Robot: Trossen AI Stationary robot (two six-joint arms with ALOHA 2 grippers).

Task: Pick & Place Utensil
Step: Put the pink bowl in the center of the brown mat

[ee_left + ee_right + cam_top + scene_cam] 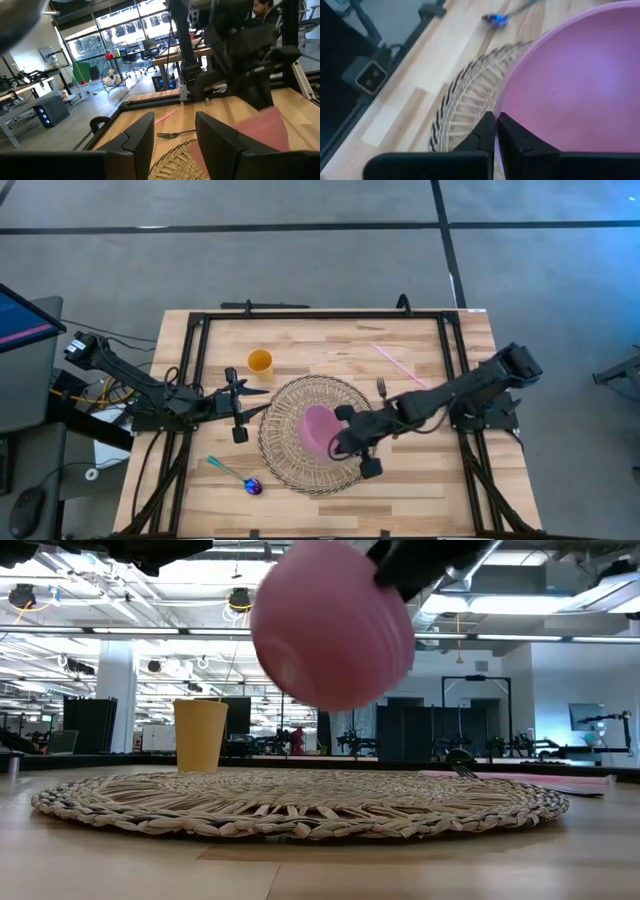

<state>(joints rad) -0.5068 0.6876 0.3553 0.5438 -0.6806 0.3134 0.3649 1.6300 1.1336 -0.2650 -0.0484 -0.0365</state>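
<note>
We see the right pincer at centre frame in the high view, clamped on the rim of a pink bowl held tilted above the woven mat; in the right wrist view its fingers pinch that rim, nearly closed. The fork lies on the table just up and right of this pincer, beside the mat's edge, long axis roughly vertical in frame. The spoon lies lower left of the mat, running diagonally, bowl end toward lower right. The left pincer waits left of the mat, fingers spread apart and empty.
</note>
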